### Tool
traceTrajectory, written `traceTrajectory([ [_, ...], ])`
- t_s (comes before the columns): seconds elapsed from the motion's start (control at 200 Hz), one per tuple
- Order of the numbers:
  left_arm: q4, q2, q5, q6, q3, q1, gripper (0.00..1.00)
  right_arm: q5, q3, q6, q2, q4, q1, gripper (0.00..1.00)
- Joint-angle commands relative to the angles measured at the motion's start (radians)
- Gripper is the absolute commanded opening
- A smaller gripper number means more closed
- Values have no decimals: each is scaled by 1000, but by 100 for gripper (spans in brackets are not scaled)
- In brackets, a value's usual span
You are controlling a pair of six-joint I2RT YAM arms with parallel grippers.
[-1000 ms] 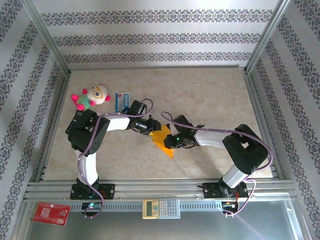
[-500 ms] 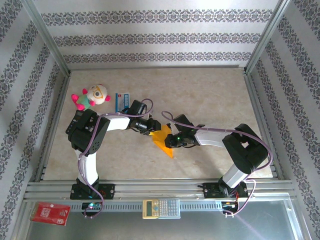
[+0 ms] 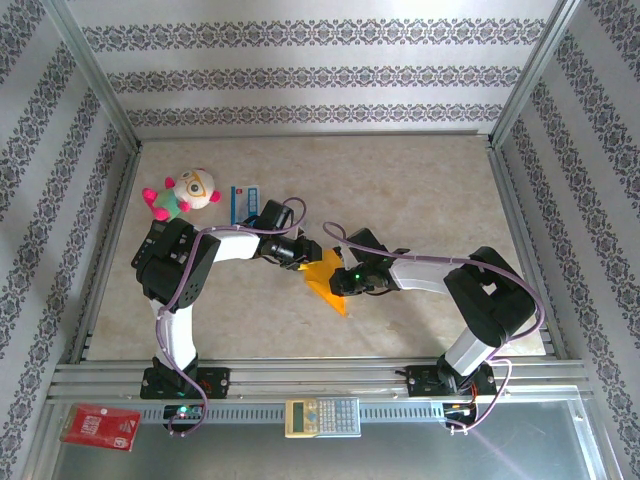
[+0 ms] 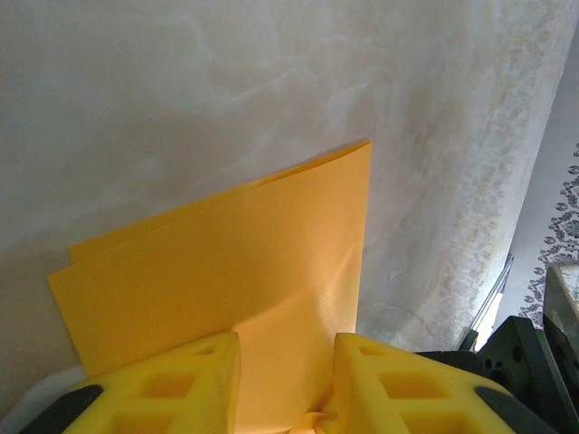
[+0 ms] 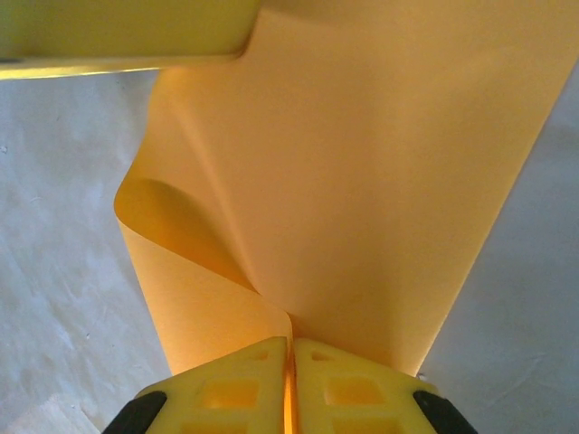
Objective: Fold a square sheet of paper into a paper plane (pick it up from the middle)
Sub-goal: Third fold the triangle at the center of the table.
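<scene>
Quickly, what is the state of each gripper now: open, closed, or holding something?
Left gripper: open, jaws apart, the square sheet of paper passing between them.
Right gripper: closed, pinching the same sheet.

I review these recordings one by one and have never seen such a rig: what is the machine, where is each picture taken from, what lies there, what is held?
Two robot arms are bolted at the near edge of a table, each ending in a two-finger gripper. One picture looks down from above and behind them; the other two come from a camera on each wrist, so the yellow blocks are that arm's own fingers. The right gripper is shut on the orange-yellow sheet of paper, which is folded double. The left gripper has its jaws apart, with the sheet in the gap. On the table lie a plush toy and a blue-and-white packet; a calculator and a red packet sit on the metal ledge.
</scene>
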Motion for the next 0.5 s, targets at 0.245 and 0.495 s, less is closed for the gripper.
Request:
traceTrajectory([
  [0.245,-52,69,-40,31,-12,-11,34,-2,26,-39,35,-11,-12,11],
  [0.495,-55,70,-40,30,-10,-11,34,-14,38,-51,20,-26,-14,11],
])
